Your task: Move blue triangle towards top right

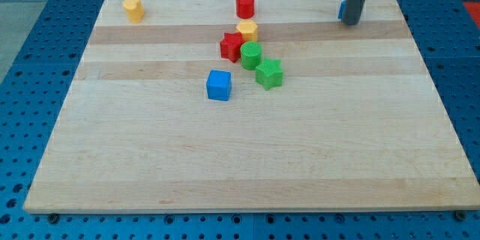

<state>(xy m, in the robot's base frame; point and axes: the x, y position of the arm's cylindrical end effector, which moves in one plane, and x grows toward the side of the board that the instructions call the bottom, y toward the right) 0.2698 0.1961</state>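
Observation:
The blue triangle (340, 9) shows only as a thin blue sliver near the view's top right of the wooden board (247, 157); the dark rod hides most of it. My tip (350, 22) rests on the board right against the blue piece, on its near side.
A blue cube (219, 85) sits near the middle. A red star (232, 46), a yellow block (247, 31), a green cylinder (251, 55) and a green star (268, 73) cluster together. A red cylinder (245, 5) stands at top centre, a yellow block (133, 9) at top left.

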